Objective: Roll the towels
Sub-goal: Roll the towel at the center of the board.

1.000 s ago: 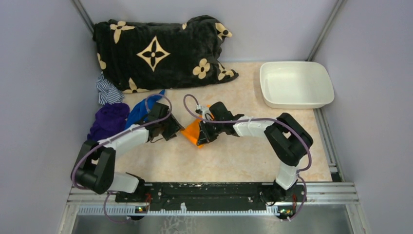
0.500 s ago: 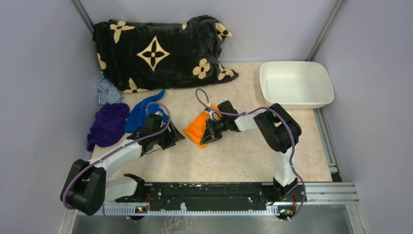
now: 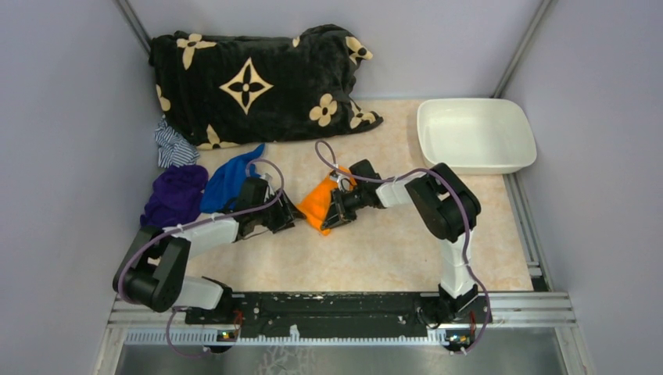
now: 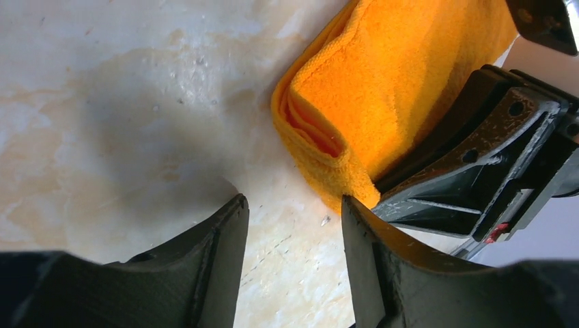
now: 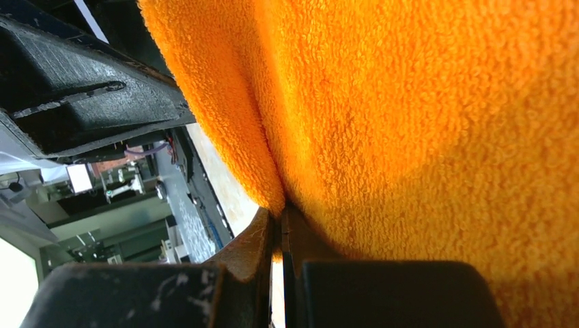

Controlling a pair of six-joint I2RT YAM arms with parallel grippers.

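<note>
Pinching orange towel, right gripper clamped, left gripper spread just beside

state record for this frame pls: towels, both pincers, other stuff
orange towel: loosely folded, mid-table, held by right pincer
blue towel: crumpled, left side, not held
left pincer: open, empty, low over table beside orange towel's folded edge
right pincer: shut on orange towel
other: blanket, tub, purple cloth, striped cloth
</note>
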